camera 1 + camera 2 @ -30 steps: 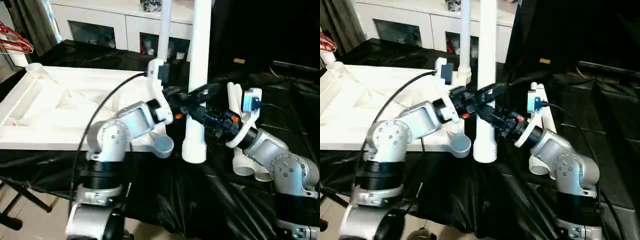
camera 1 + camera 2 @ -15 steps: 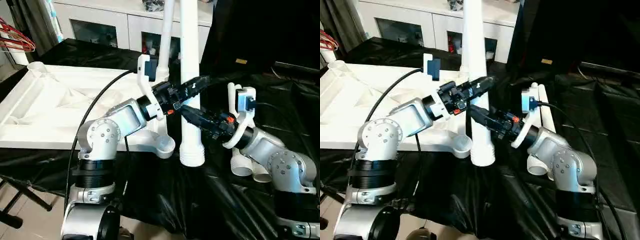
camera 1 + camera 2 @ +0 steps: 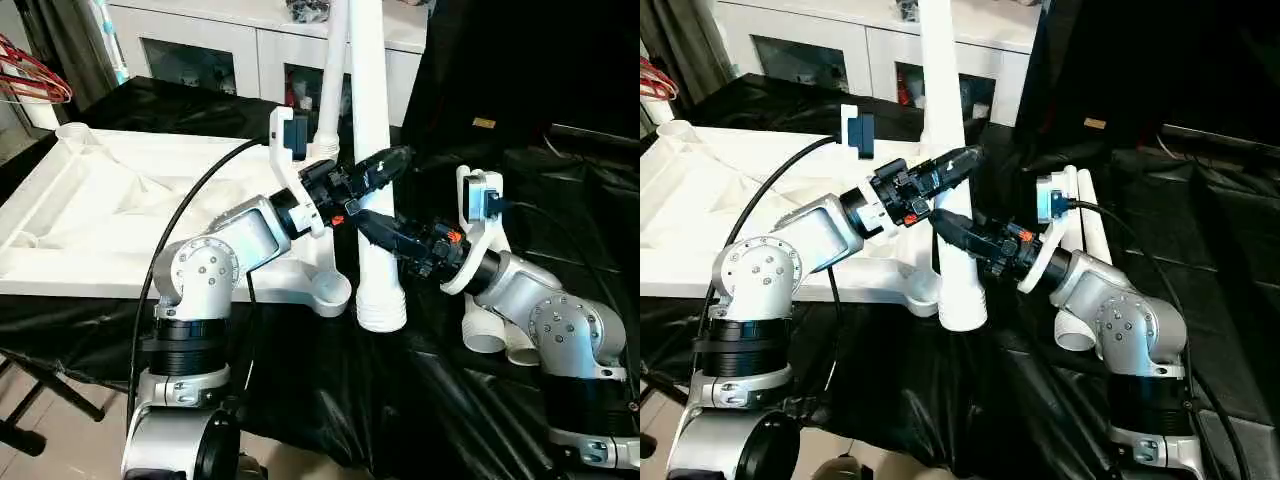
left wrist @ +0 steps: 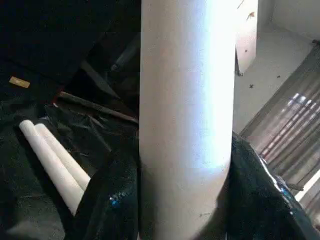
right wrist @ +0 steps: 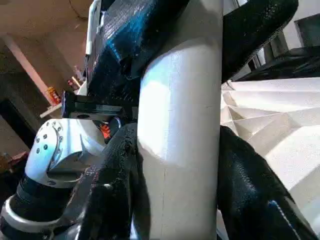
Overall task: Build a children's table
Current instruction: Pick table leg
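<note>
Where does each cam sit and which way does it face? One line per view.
Left and right eye views: on the head, looking forward and down at the upright leg beside the tabletop; both silver forearms, left gripper and right gripper on that leg.
Left wrist view: along its fingers clamping the leg, two spare legs beyond.
Right wrist view: along its fingers on the leg, facing the left arm and tabletop.
Shared: the gripped leg.

Readable text: none in any view.
Labels, brands, numbers: none legible on the leg [image 3: 372,150], the tabletop [image 3: 120,215] or the arms.
Signs: none.
</note>
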Tool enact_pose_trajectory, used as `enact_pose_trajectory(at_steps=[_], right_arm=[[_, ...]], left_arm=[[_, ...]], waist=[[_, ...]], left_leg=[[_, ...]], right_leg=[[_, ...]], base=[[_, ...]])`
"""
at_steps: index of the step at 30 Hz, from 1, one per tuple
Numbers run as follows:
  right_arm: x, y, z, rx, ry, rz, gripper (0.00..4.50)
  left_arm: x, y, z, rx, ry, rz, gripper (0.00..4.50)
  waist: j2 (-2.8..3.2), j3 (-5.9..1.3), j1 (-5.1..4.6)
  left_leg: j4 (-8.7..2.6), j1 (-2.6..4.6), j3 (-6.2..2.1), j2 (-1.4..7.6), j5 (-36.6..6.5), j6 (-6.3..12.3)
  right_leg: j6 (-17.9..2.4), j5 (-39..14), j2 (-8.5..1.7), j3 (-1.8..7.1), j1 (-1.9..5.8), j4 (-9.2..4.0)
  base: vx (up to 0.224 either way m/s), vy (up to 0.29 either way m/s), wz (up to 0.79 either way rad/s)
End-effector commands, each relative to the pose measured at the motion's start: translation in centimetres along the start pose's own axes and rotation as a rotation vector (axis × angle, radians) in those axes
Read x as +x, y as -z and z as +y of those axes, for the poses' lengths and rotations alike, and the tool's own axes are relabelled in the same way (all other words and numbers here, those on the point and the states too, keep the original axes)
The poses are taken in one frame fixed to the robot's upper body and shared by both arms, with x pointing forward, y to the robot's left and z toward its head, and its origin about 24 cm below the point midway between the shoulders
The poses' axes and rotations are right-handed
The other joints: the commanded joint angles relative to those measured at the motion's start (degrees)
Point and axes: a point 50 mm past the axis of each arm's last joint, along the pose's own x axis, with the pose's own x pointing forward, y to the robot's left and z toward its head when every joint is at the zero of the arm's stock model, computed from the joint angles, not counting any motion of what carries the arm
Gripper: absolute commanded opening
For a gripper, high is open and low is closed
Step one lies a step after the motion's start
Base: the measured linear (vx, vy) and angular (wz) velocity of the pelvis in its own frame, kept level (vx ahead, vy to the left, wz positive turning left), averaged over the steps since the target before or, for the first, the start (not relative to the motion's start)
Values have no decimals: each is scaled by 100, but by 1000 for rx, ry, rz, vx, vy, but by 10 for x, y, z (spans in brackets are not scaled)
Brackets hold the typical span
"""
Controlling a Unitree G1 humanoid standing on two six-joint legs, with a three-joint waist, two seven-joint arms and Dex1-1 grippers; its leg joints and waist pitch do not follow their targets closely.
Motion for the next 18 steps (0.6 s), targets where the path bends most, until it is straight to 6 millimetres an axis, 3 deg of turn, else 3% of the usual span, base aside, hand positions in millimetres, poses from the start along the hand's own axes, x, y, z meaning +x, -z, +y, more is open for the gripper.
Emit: enact_pose_trajectory(at_steps=[1,2,3,5,6,7,8,10,13,14,16,17,18], right_arm=[[6,1,1,-59,25,63,250],[6,1,1,-59,25,63,257],[7,3,-2,-82,71,91,257],[10,6,-7,-138,158,138,281],[10,6,-7,-140,163,141,290],[12,9,-11,-169,232,175,298],[12,10,-12,-174,247,183,298],[18,18,-15,-235,327,243,303],[23,23,-15,-253,342,250,303],[29,25,-17,-258,370,243,303],[34,27,-20,-264,401,243,303],[37,29,-22,-270,422,243,275],[40,30,-23,-269,436,241,275]], left_arm=[[5,-6,-1,163,-105,8,185],[5,-6,-1,165,-105,8,185],[7,-6,0,219,-148,20,185],[11,-8,2,294,-218,17,185],[12,-8,1,296,-220,17,185],[15,-10,0,332,-248,12,185],[16,-10,0,339,-252,10,185],[23,-11,-2,407,-314,9,185],[25,-12,-2,442,-347,10,185],[25,-11,-2,467,-366,11,185],[26,-11,-2,485,-368,16,185],[26,-11,-2,500,-370,17,185],[27,-10,-2,509,-367,20,185]], waist=[[-64,-420,16],[-38,-418,17],[-48,-419,15],[48,-424,7],[20,-422,1],[43,-426,-14],[26,-433,-26],[105,-439,-27],[78,-438,-42],[111,-441,-34],[117,-447,-55],[110,-440,-65],[136,-441,-71]], left_leg=[[-350,14,-32,129,-495,54],[-359,19,-46,148,-499,20],[-355,17,-41,141,-499,9],[-356,22,-51,126,-535,-71],[-360,21,-49,140,-562,-83],[-359,24,-59,133,-582,-130],[-356,23,-55,119,-567,-142],[-350,32,-69,134,-602,-201],[-347,25,-65,115,-654,-161],[-344,22,-68,126,-648,-148],[-347,30,-69,126,-680,-172],[-353,30,-67,122,-720,-181],[-355,28,-71,126,-728,-198]], right_leg=[[-563,-1103,-462,280,343,-465],[-495,-1107,-457,284,335,-472],[-478,-1079,-454,285,346,-464],[-448,-1091,-457,287,338,-457],[-415,-1112,-460,286,334,-489],[-404,-1060,-449,286,344,-485],[-425,-985,-444,283,362,-464],[-491,-874,-436,283,333,-456],[-550,-755,-437,278,362,-442],[-584,-726,-448,287,348,-439],[-647,-723,-444,276,331,-432],[-667,-763,-440,277,341,-439],[-690,-745,-446,281,339,-432]], base=[[0,0,0],[0,0,0],[0,0,0],[0,0,0],[0,0,0],[0,0,0],[0,0,0],[0,0,0],[0,0,0],[0,0,0],[0,0,0],[0,0,0],[0,0,0]])
